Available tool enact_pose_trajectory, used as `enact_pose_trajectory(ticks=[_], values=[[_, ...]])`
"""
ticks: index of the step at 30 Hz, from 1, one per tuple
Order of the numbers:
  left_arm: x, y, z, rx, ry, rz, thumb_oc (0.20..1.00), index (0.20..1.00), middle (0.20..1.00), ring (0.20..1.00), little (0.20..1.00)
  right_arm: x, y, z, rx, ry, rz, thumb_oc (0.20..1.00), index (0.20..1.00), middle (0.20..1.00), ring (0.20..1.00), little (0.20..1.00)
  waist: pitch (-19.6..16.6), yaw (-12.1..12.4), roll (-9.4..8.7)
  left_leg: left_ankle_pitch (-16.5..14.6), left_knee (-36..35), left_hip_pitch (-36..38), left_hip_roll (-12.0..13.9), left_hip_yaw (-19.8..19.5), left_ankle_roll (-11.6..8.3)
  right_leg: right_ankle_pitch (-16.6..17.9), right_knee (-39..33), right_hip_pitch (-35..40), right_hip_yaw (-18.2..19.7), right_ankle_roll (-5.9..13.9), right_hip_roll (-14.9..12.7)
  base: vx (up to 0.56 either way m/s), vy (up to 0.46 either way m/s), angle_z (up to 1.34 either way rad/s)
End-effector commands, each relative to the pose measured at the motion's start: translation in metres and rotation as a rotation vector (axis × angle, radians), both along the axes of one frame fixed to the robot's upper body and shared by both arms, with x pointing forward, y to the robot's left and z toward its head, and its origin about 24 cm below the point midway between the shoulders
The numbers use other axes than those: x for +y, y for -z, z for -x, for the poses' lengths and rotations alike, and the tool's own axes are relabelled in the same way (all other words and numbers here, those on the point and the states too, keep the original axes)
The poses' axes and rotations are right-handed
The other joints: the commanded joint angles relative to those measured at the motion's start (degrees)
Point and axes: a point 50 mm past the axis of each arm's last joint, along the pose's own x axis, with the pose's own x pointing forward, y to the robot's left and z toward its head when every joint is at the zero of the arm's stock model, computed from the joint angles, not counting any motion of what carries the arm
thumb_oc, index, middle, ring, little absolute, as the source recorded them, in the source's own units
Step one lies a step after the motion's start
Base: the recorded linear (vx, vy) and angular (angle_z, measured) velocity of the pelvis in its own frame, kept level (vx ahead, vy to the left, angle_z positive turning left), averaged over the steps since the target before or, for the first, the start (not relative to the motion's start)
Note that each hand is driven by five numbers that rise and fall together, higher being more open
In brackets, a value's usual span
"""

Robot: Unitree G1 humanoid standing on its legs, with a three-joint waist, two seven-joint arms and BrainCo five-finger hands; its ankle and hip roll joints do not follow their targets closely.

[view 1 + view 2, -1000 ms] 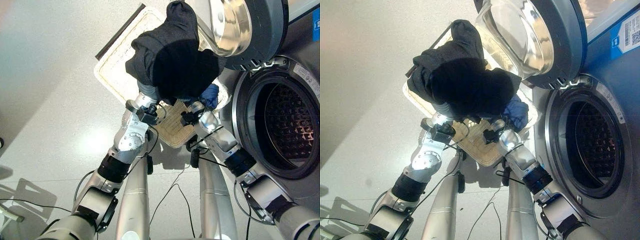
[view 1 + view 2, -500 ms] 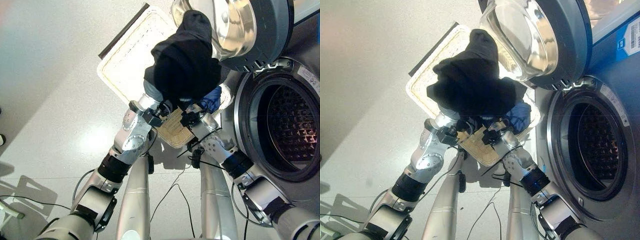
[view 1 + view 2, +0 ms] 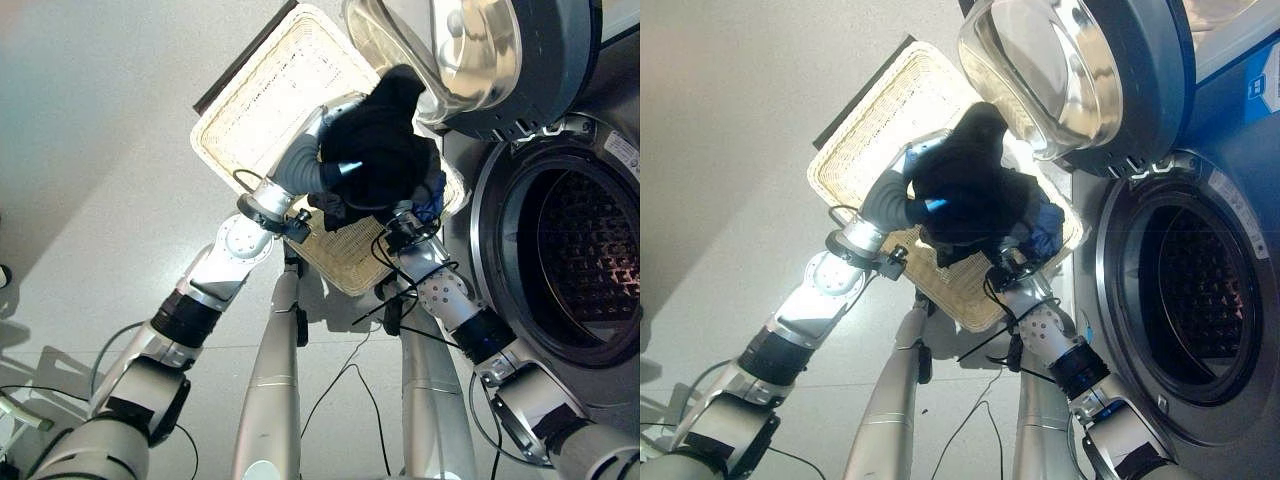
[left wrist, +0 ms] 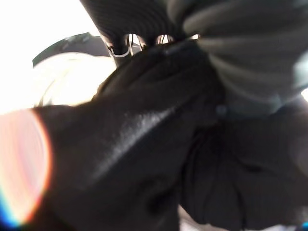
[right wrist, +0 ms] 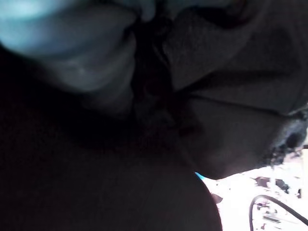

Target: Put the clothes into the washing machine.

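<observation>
Carrying the dark garment (image 3: 375, 150) well means keeping the bundle gathered between both arms while it swings toward the drum opening (image 3: 575, 260). It sits bunched above the wicker basket (image 3: 270, 90), with the left hand (image 3: 335, 170) in its folds and the right hand (image 3: 405, 222) tucked beneath it, the left hand's fingers half spread, though I cannot tell how the right hand's fingers are set. A blue cloth (image 3: 1048, 228) peeks out just beside the right hand. The washer's door (image 3: 500, 60) hangs open just beyond the bundle. A good move would likely lift the load clear of the basket rim, pass below the door, and keep loose ends from trailing.
</observation>
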Motion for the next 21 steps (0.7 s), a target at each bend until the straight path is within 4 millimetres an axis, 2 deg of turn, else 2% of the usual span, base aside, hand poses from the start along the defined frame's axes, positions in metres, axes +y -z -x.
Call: enact_pose_trajectory(ticks=[1, 4, 5, 14, 21], values=[[-0.003, -0.023, 0.01, -0.195, -0.006, -0.013, 0.479, 0.479, 0.479, 0.479, 0.479, -0.013, -0.033, 0.01, -0.166, 0.0, -0.151, 0.2, 0.2, 0.2, 0.2, 0.2, -1.09, -0.32, 0.53, -7.15, 6.39, -0.84, -4.72, 0.38, 1.39, 15.11, -19.72, 4.19, -3.19, 6.49, 2.28, 0.0, 0.0, 0.0], [-0.003, -0.023, 0.009, -0.209, -0.025, -0.032, 0.517, 0.517, 0.517, 0.517, 0.517, -0.016, -0.033, 0.01, -0.171, 0.007, -0.157, 0.2, 0.2, 0.2, 0.2, 0.2, -1.09, -0.36, 0.5, -7.14, 6.26, -0.76, -4.65, 0.44, 1.33, 15.12, -19.82, 4.27, -3.19, 6.56, 2.28, 0.0, 0.0, 0.0], [-0.003, -0.022, 0.007, -0.247, -0.067, -0.099, 1.0, 1.0, 1.0, 1.0, 1.0, -0.026, -0.038, 0.01, -0.202, 0.049, -0.178, 0.2, 0.2, 0.2, 0.2, 0.2, -1.09, -0.55, 0.46, -7.23, 6.21, -0.6, -4.57, 0.52, 1.17, 15.29, -19.96, 4.37, -3.28, 6.82, 2.13, 0.0, 0.0, 0.0], [-0.01, -0.018, 0.001, -0.206, -0.106, -0.315, 1.0, 1.0, 1.0, 1.0, 1.0, -0.037, -0.063, 0.022, -0.368, 0.087, -0.177, 0.2, 0.2, 0.2, 0.2, 0.2, -1.09, -1.16, 0.21, -7.16, 5.75, -0.5, -4.41, 0.69, 1.01, 15.66, -20.29, 4.3, -3.16, 7.37, 2.21, 0.0, 0.0, 0.0], [0.003, -0.022, -0.011, -0.213, -0.246, -0.225, 1.0, 1.0, 1.0, 1.0, 1.0, -0.039, -0.07, 0.026, -0.417, 0.068, -0.22, 0.2, 0.2, 0.2, 0.2, 0.2, -1.09, -1.17, 0.4, -7.19, 5.61, -0.45, -4.34, 0.75, 0.96, 15.67, -20.46, 4.25, -3.07, 7.52, 2.16, 0.0, 0.0, 0.0]])
